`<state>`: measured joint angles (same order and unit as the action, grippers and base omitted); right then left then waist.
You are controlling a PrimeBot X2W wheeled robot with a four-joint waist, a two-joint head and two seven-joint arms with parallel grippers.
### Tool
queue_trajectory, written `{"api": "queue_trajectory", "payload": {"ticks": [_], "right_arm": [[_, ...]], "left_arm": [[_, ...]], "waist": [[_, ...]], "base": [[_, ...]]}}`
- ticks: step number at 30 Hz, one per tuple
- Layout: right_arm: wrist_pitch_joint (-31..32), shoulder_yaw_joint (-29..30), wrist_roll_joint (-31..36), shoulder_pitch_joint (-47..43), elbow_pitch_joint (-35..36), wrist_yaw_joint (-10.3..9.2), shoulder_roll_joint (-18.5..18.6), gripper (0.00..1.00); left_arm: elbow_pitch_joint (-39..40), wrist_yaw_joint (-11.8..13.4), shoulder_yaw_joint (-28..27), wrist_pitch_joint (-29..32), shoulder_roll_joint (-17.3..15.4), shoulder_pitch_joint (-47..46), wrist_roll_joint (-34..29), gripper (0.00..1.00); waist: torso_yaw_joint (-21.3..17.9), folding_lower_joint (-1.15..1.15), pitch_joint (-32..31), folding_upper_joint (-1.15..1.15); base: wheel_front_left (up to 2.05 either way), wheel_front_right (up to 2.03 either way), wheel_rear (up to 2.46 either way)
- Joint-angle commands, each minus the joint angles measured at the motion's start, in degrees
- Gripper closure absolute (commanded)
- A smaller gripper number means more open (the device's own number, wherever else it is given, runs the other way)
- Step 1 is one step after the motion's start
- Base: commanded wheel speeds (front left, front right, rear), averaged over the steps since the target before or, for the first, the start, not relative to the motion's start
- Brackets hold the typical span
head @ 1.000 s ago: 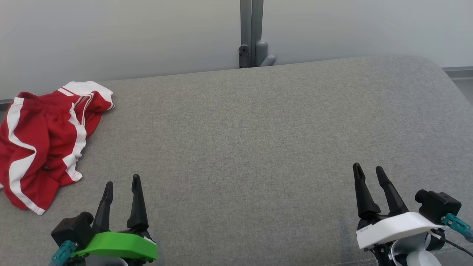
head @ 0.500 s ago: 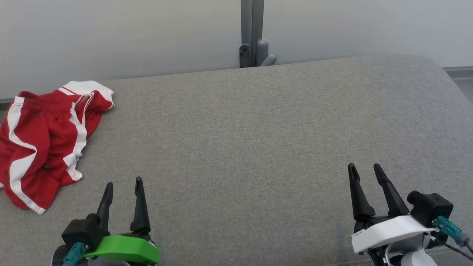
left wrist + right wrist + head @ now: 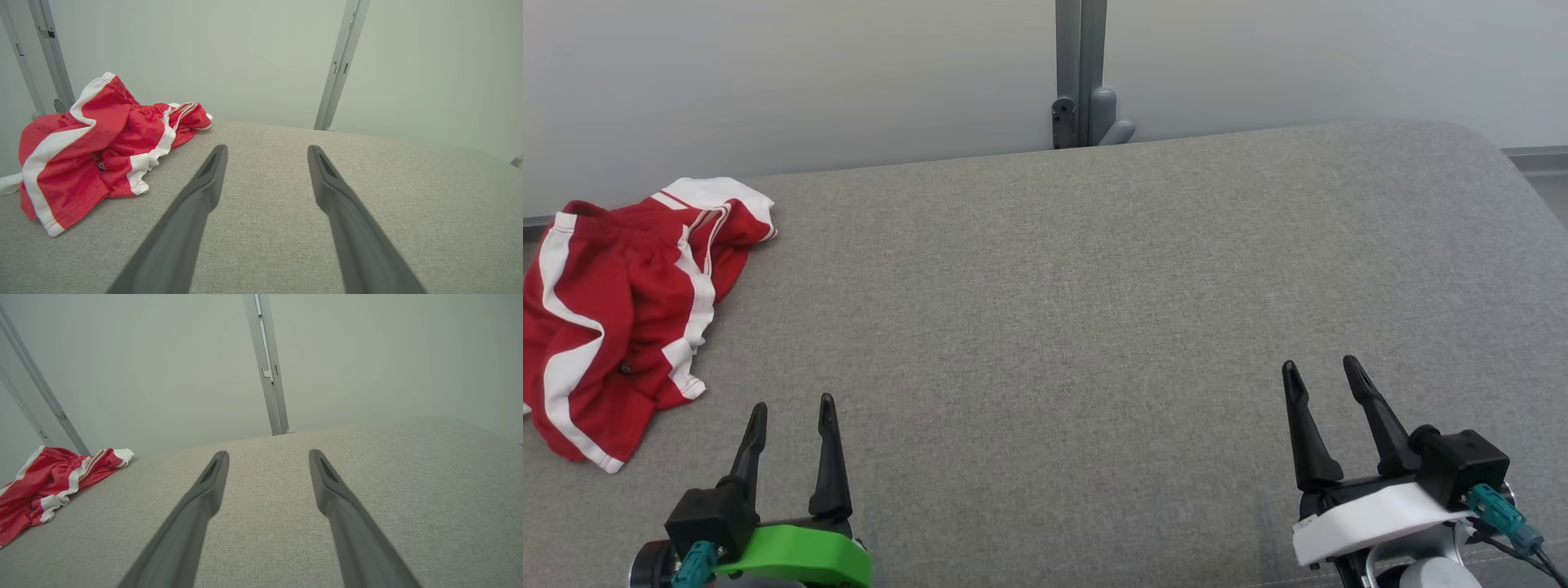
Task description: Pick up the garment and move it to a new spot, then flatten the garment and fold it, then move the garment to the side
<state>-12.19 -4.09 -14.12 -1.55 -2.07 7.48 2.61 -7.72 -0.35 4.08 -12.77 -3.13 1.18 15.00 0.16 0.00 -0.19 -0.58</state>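
The garment [image 3: 613,310] is a pair of red shorts with white stripes, lying crumpled at the far left of the grey padded surface [image 3: 1078,286]. In the left wrist view the garment [image 3: 102,151] lies ahead and to the left of the fingers. The right wrist view has the garment [image 3: 45,486] at its far left edge. My left gripper [image 3: 792,407] stands open near the front edge, to the right of the shorts and apart from them. At the front right my right gripper [image 3: 1321,367] is open too, with nothing between its fingers.
A pale wall with a grey metal post [image 3: 1080,73] runs along the back edge of the surface. The surface's rounded right corner [image 3: 1494,155] drops off toward the floor. Bare grey fabric stretches between the two grippers.
Both grippers have stayed nearly in place; the right one has only shifted a little left. The shorts have not moved.
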Motion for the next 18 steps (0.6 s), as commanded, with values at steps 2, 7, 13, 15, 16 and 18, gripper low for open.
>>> {"api": "queue_trajectory", "payload": {"ticks": [2,7,13,15,16,18], "right_arm": [[-0.73,-0.1,1.64,-0.56,0.63,0.02,0.36,0.0],[-1.32,-0.15,3.65,-0.73,0.69,0.02,0.37,0.0],[-1.99,-0.54,6.01,-1.27,0.94,0.02,0.37,0.0],[-2.27,-0.7,6.77,-1.5,1.0,0.02,0.38,0.0],[-2.41,-0.79,7.15,-1.57,1.07,0.02,0.38,0.0],[-2.62,-0.94,7.81,-1.74,1.14,0.02,0.38,0.0]], "left_arm": [[-0.11,-0.29,-0.25,-0.58,-0.02,0.33,-1.47,0.0],[-0.59,-0.49,-0.5,-1.1,0.1,0.52,-3.3,0.0],[-1.12,-0.69,-0.55,-1.64,0.18,0.93,-5.37,0.0],[-1.28,-0.78,-0.51,-1.84,0.2,1.13,-6.19,0.0],[-1.35,-0.83,-0.5,-1.95,0.2,1.24,-6.6,0.0],[-1.52,-0.87,-0.46,-2.04,0.2,1.45,-7.3,0.0]], "waist": [[0.02,0.0,0.05,0.48],[0.1,0.0,0.04,0.5],[0.15,0.0,-0.2,0.53],[0.17,0.0,-0.27,0.54],[0.18,0.0,-0.31,0.54],[0.2,0.0,-0.38,0.55]], "base": [[0.0,0.0,0.0],[0.0,0.0,0.0],[0.0,0.0,0.0],[0.0,0.0,0.0],[0.0,0.0,0.0],[0.0,0.0,0.0]]}}
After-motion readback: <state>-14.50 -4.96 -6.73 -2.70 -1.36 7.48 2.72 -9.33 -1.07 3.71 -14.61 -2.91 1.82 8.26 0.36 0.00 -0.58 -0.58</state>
